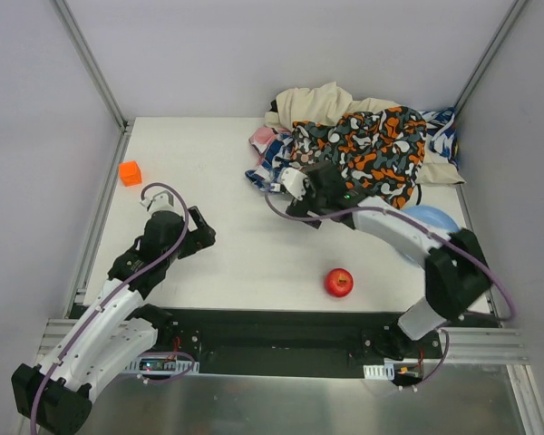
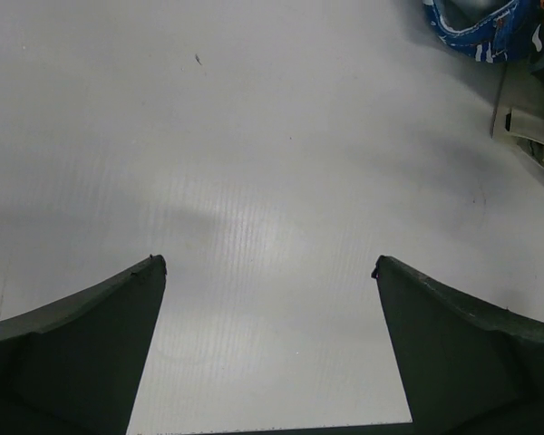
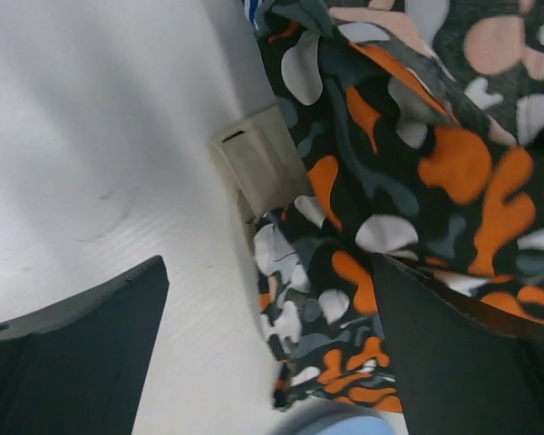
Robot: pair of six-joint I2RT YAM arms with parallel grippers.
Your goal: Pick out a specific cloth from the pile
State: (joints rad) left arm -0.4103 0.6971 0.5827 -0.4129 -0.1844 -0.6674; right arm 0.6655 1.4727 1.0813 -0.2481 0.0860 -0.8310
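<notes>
On the far left sits a small orange block (image 1: 130, 172), and we do not need it. Next comes our left claw (image 2: 267, 263). It hangs over the bare table (image 1: 245, 254) with its two fingers spread wide and nothing between them.

In the middle, our right claw (image 3: 270, 272) is at the near left edge of the pile (image 1: 363, 145). Its fingers are wide too, and they hold nothing. One finger is on the table side. The other is on the side of the orange, grey and white blotchy cloth (image 3: 417, 163), which lies on top of the pile. A beige cloth (image 1: 317, 101) pokes out at the back, and a blue and white cloth (image 1: 444, 127) pokes out on the right.

We want the black cloth, but we cannot see it anywhere. We think it hides under the others. So nothing is picked yet. We have to find it, grab it and pull it out.

Near us lies a red apple (image 1: 338, 282).
</notes>
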